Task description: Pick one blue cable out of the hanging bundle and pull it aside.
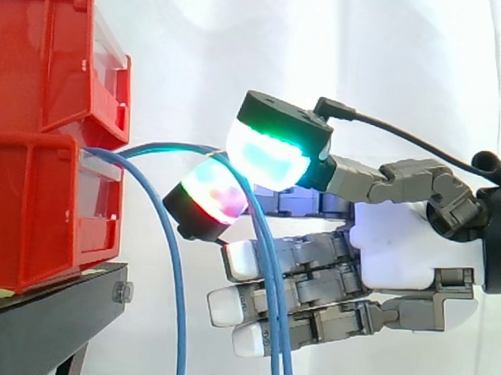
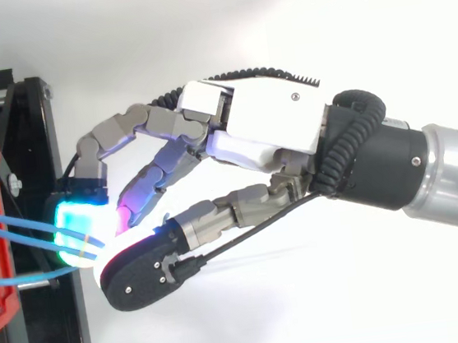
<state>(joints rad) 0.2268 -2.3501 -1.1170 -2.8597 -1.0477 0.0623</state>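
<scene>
Several thin blue cables leave the lower red bin [image 1: 35,213] and arc to the right. One blue cable [image 1: 177,275] hangs free close to the bin. Two more blue cables [image 1: 268,279] run between the glowing thumb pad [image 1: 268,155] and a red-glowing fingertip [image 1: 213,194], then drop in front of the other fingers. My hand [image 1: 405,250] reaches in level from the right, thumb and one finger closed together on that pair. The remaining fingers lie straight below. In the top view the pair of cables [image 2: 20,224] ends at the cyan pad [image 2: 79,238], under my hand [image 2: 265,126].
Two red bins are stacked at the left, the upper red bin [image 1: 49,57] above the lower, on a black stand [image 1: 48,320]. In the top view the stand [image 2: 37,160] lies along the left edge. A white curtain is behind everything.
</scene>
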